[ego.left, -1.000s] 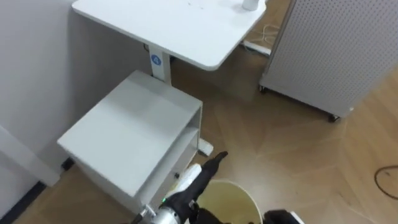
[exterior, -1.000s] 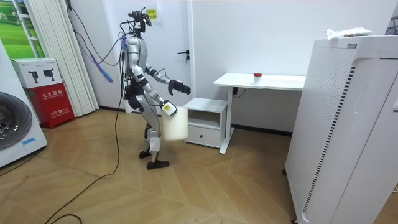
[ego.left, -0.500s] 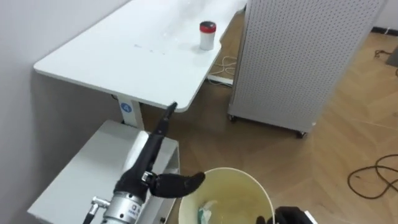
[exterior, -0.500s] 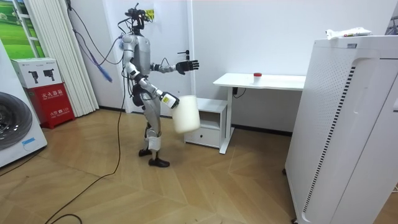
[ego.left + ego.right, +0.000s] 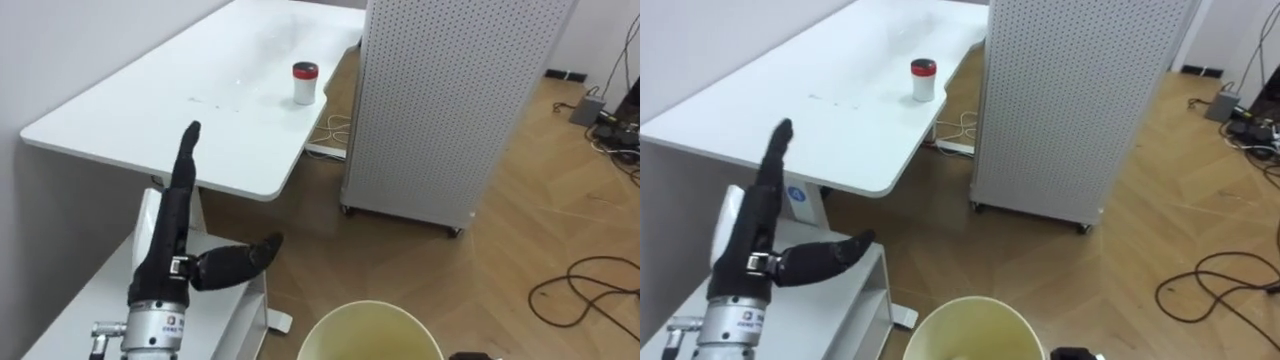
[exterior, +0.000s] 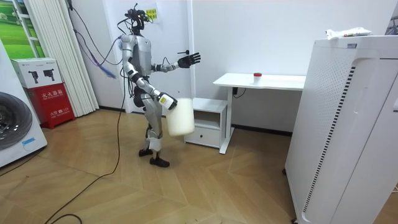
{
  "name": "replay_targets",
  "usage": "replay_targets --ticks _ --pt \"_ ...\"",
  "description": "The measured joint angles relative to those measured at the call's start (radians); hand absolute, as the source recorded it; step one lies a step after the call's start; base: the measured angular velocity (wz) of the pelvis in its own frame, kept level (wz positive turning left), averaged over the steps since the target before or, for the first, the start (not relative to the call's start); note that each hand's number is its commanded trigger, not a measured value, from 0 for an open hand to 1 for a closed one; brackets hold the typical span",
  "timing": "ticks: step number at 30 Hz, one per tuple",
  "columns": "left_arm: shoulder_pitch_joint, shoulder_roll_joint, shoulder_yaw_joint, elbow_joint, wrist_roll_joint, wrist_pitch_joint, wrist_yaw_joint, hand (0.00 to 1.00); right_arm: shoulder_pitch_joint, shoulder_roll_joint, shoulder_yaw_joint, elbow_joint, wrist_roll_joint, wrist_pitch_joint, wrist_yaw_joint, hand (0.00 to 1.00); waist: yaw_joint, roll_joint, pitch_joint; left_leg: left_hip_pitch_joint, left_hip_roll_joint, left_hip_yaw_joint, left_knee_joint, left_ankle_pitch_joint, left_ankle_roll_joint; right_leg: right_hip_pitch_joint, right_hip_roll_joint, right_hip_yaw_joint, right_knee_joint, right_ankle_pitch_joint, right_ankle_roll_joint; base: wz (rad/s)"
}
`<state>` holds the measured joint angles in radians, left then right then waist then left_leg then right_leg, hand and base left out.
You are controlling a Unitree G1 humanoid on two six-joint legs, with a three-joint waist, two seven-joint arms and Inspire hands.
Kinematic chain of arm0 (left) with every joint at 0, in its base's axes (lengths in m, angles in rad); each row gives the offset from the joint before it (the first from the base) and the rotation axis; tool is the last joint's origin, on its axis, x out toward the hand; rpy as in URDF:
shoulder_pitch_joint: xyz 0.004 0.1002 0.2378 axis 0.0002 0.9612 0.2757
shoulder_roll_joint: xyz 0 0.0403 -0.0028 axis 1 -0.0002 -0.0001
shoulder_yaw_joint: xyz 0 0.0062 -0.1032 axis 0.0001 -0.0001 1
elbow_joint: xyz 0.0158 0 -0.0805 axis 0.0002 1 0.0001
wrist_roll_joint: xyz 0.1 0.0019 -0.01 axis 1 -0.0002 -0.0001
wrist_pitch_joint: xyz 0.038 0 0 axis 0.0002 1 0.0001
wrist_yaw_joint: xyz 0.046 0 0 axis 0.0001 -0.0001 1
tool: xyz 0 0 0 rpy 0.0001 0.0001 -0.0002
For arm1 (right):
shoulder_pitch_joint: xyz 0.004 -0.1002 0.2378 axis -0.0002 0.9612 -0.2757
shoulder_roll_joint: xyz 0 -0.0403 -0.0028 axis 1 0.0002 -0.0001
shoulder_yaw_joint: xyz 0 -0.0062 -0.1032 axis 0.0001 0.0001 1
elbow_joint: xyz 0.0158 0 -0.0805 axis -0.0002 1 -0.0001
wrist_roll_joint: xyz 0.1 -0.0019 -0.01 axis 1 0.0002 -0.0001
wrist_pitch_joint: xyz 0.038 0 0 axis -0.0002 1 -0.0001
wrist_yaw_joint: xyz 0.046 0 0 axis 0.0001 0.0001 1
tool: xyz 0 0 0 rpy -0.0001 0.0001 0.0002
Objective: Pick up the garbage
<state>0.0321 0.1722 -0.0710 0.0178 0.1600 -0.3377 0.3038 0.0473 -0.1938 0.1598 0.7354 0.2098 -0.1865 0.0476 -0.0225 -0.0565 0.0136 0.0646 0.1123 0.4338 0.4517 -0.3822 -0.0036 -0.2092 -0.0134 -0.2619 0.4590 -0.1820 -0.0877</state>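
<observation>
Bin: a pale yellow bin [image 5: 370, 306] sat nearest the head camera, its round open mouth at the lower edge of the eye views. In the room view it hung at hip height in front of the robot.
Right hand: the right hand [image 6: 166, 104] was at the bin's upper edge, with the arm bent downward. Its fingers gripped the rim.
Left hand: the left hand [image 5: 168, 250] was raised in front of the robot, fingers straight and close together, pointing up and away. The thumb was spread wide to the right. It held nothing.
Left arm: in the room view the arm was stretched forward at about shoulder height toward the desk.
Low cabinet: a pale low cabinet [image 5: 60, 325] stood below the left hand and partly under the desk's near end.
Desk: a white desk [image 5: 150, 120] lay beyond the hand, against the wall.
Task object: a small white container with a red lid [image 5: 304, 83] stood upright on the desk top near its right edge, well apart from both hands.
Perforated unit: a tall white perforated unit [image 5: 450, 100] stood on the wood floor just right of the desk.
Cables: dark cables [image 5: 590, 285] lay looped on the floor to the far right.
Stance: the robot stood upright on both feet, on the room view's left of the low cabinet.
</observation>
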Motion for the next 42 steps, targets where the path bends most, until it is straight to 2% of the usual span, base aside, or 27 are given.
replay_targets --ticks 1,2,3,4,6,8,9,10,11,12,15,20,25,36,38,42 --pt "0.002 0.001 0.006 0.000 -0.025 0.000 0.000 0.00 0.000 -0.003 0.000 -0.001 -0.008 0.000 0.000 1.00 0.005 -0.001 0.0003 -0.030 0.024 -0.006 0.101 0.000 0.000 0.005 0.005 0.005 0.004 -0.020 -0.009 -0.17" --pt "0.004 0.001 0.010 0.000 -0.035 0.000 0.000 0.00 0.000 -0.005 0.000 -0.002 -0.012 0.000 0.000 1.00 0.008 0.004 0.0008 -0.047 0.040 -0.018 0.157 0.002 -0.002 0.013 0.013 0.017 0.003 -0.026 -0.014 -0.36" --pt "0.005 0.001 0.019 0.000 -0.040 0.000 0.001 0.00 0.000 -0.007 0.000 -0.002 -0.021 0.000 0.000 1.00 0.021 0.013 0.0037 -0.081 0.061 -0.069 0.271 0.019 -0.001 0.033 0.035 0.049 0.007 -0.038 -0.025 -0.55" --pt "0.008 0.000 0.021 0.000 -0.039 -0.002 0.011 0.00 0.001 -0.006 -0.001 -0.001 -0.021 0.001 -0.001 1.00 0.032 0.015 0.0059 -0.115 0.059 -0.140 0.339 0.040 -0.007 0.053 0.046 0.079 0.004 -0.044 -0.032 -0.54" --pt "0.008 -0.002 0.019 0.000 -0.037 -0.016 0.027 0.00 -0.002 -0.006 -0.010 -0.001 -0.021 0.001 0.000 1.00 0.030 0.018 0.0031 -0.172 0.041 -0.211 0.295 0.029 -0.007 0.068 0.047 0.091 -0.011 -0.047 -0.033 -0.32" --pt "0.008 -0.003 0.017 0.000 -0.039 -0.026 0.046 0.00 -0.001 -0.006 -0.021 -0.001 -0.019 0.001 -0.001 1.00 0.033 0.020 0.0021 -0.218 0.022 -0.239 0.180 0.043 -0.029 0.072 0.042 0.109 -0.016 -0.042 -0.026 -0.40" --pt "0.008 -0.003 0.017 0.000 -0.046 -0.029 0.061 0.00 -0.001 -0.010 -0.024 -0.001 -0.019 0.001 -0.001 1.00 0.041 0.028 0.0006 -0.236 0.008 -0.265 0.077 0.075 -0.047 0.074 0.041 0.120 -0.015 -0.043 -0.026 -0.55" --pt "0.009 -0.003 0.018 0.000 -0.050 -0.031 0.071 0.00 0.002 -0.014 -0.024 -0.001 -0.019 0.003 -0.002 1.00 0.045 0.032 -0.0007 -0.239 -0.005 -0.288 0.037 0.153 -0.022 0.074 0.040 0.142 -0.008 -0.051 -0.018 -0.52" --pt "0.009 -0.003 0.019 0.000 -0.050 -0.031 0.077 0.00 0.005 -0.016 -0.025 -0.001 -0.019 0.003 -0.002 1.00 0.047 0.034 -0.0041 -0.229 -0.016 -0.301 0.022 0.153 -0.022 0.073 0.038 0.151 -0.010 -0.053 -0.013 -0.31" --pt "0.006 -0.002 0.022 0.000 -0.050 -0.035 0.082 0.00 0.006 -0.020 -0.028 -0.006 -0.022 0.004 -0.002 1.00 0.040 0.034 -0.0068 -0.216 -0.037 -0.305 -0.008 0.157 -0.019 0.073 0.029 0.157 -0.019 -0.056 -0.005 -0.08" --pt "0.008 -0.001 0.019 -0.006 -0.049 -0.040 0.080 0.00 0.025 -0.024 -0.057 -0.033 -0.023 0.005 -0.005 1.00 0.026 0.040 -0.0109 -0.196 -0.056 -0.303 -0.047 0.160 -0.012 0.090 0.019 0.150 -0.058 -0.054 0.006 0.03" --pt "0.016 0.003 0.008 -0.040 -0.046 -0.040 0.084 0.00 0.045 -0.024 -0.063 -0.083 -0.023 0.005 -0.001 1.00 0.023 0.041 -0.0114 -0.141 -0.065 -0.309 -0.099 0.160 -0.011 0.150 0.017 0.150 -0.117 -0.051 0.012 0.00" --pt "0.022 0.006 0.008 -0.040 -0.046 -0.040 0.086 0.00 0.044 -0.006 -0.064 -0.084 -0.024 0.005 -0.003 1.00 0.029 0.043 -0.0113 -0.087 -0.073 -0.314 -0.151 0.160 -0.011 0.200 0.018 0.156 -0.168 -0.052 0.015 -0.06" --pt "0.040 0.006 0.008 -0.036 -0.057 -0.039 0.069 0.00 0.045 0.009 -0.063 -0.084 -0.019 0.008 -0.012 1.00 0.030 0.053 -0.0040 -0.069 -0.075 -0.314 -0.169 0.159 -0.010 0.208 0.014 0.150 -0.164 -0.051 0.017 -0.05" --pt "0.041 0.005 0.006 -0.035 -0.065 -0.039 0.063 0.00 0.043 0.005 -0.063 -0.090 -0.017 0.009 -0.015 1.00 0.031 0.058 -0.0010 -0.079 -0.077 -0.311 -0.165 0.155 -0.008 0.187 0.010 0.148 -0.139 -0.058 0.028 -0.02" --pt "0.041 0.004 -0.013 -0.025 -0.069 -0.038 0.057 0.00 0.038 0.005 -0.063 -0.092 -0.019 0.014 -0.025 1.00 0.029 0.066 0.0058 -0.092 -0.102 -0.305 -0.129 0.138 0.007 0.147 -0.022 0.146 -0.066 -0.098 0.039 -0.02"
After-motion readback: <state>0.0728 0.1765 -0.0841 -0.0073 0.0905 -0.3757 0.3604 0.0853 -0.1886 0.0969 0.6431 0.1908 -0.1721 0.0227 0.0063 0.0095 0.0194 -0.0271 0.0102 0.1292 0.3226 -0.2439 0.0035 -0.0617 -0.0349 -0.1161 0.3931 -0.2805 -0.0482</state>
